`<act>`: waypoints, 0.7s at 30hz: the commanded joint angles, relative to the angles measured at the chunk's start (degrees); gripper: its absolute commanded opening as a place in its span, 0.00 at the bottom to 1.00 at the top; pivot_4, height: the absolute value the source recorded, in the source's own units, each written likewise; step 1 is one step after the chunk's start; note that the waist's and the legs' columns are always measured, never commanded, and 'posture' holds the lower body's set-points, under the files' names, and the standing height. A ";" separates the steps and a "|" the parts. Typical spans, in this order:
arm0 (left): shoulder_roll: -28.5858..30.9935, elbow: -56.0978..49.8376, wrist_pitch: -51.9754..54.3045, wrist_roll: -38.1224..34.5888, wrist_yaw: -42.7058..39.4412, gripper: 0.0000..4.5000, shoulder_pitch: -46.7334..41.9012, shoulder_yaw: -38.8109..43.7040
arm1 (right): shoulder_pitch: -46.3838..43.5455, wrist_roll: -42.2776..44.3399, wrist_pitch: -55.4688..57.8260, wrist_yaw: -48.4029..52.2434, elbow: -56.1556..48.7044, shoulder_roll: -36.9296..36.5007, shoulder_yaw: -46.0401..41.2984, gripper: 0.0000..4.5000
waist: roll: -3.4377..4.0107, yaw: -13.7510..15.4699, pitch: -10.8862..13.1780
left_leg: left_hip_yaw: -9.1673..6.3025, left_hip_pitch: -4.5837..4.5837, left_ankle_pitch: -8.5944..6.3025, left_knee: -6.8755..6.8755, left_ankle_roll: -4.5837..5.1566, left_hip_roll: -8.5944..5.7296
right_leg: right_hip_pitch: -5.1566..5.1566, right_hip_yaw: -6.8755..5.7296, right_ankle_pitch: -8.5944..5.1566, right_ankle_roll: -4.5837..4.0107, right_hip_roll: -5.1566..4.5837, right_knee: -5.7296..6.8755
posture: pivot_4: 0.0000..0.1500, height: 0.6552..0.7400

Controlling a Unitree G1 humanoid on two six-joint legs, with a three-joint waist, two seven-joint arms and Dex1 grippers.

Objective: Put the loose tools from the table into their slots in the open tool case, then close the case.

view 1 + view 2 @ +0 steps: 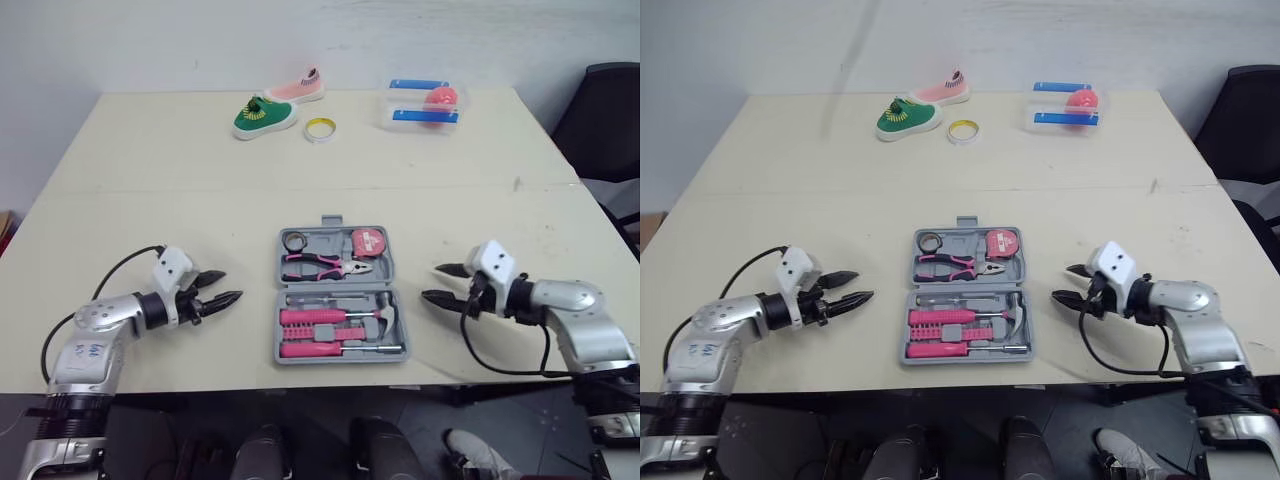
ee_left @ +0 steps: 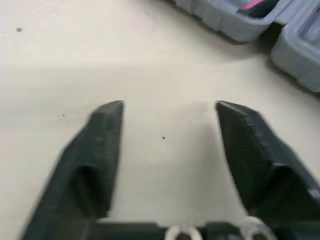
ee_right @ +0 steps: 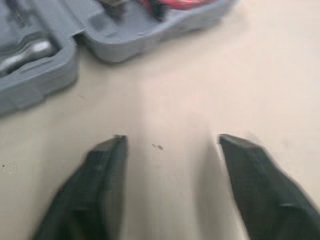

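Grey tool case (image 1: 338,296) is lying open on the table (image 1: 150,160), tools (image 1: 318,318) seemingly all slotted. Left claw (image 1: 232,285) and right claw (image 1: 430,281) are flanking it, both spread wide and empty. Folding it shut is looking like the next step.

The left gripper (image 2: 170,107) holds its two black fingers spread wide above the bare beige table (image 2: 75,60), with nothing between them. Beyond them lies the grey tool case (image 2: 225,20), open, with a pink piece (image 2: 252,4) showing inside.
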 commanded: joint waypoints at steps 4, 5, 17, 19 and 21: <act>0.45 -14.41 29.21 -8.41 11.86 0.99 -9.48 1.80 | -8.76 10.15 43.77 -7.16 -13.56 -6.17 -0.53 1.00 | 0.03 -0.03 0.01 | -0.16 -0.04 0.00 -0.02 -0.04 -0.03 | 0.00 0.17 0.00 -0.02 -0.05 0.03 | 1.00 1.00; -0.52 -14.96 33.18 -8.85 14.20 0.99 -11.65 1.60 | -11.66 12.22 49.88 -8.46 -13.81 -5.02 -1.41 1.00 | 0.03 -0.12 0.01 | -0.16 -0.04 0.03 -0.04 0.00 -0.04 | -0.02 0.16 -0.01 -0.04 -0.04 0.04 | 1.00 1.00; -9.62 -9.07 49.02 -3.14 29.93 0.99 -24.51 -6.24 | -33.09 8.34 72.85 -28.01 -6.05 10.75 0.66 1.00 | -0.02 0.09 0.04 | 0.15 -0.92 0.30 0.07 -0.07 -0.08 | -0.96 -0.08 0.01 -0.01 0.28 0.50 | 1.00 1.00; -10.49 -7.97 49.18 -2.81 30.49 0.99 -25.37 -6.76 | -33.92 8.11 72.85 -29.62 -5.21 11.58 2.11 1.00 | -0.07 0.09 0.07 | 0.19 -0.98 0.35 0.07 -0.01 -0.20 | -1.04 -0.08 0.02 0.01 0.37 0.52 | 1.00 1.00; -10.45 -7.49 49.15 -2.45 30.46 0.99 -25.54 -7.59 | -34.43 7.61 72.85 -30.91 -4.69 12.30 2.59 1.00 | -0.08 -0.02 0.07 | 0.26 -0.98 0.35 0.07 0.01 -0.20 | -1.04 -0.03 0.05 0.08 0.42 0.49 | 1.00 1.00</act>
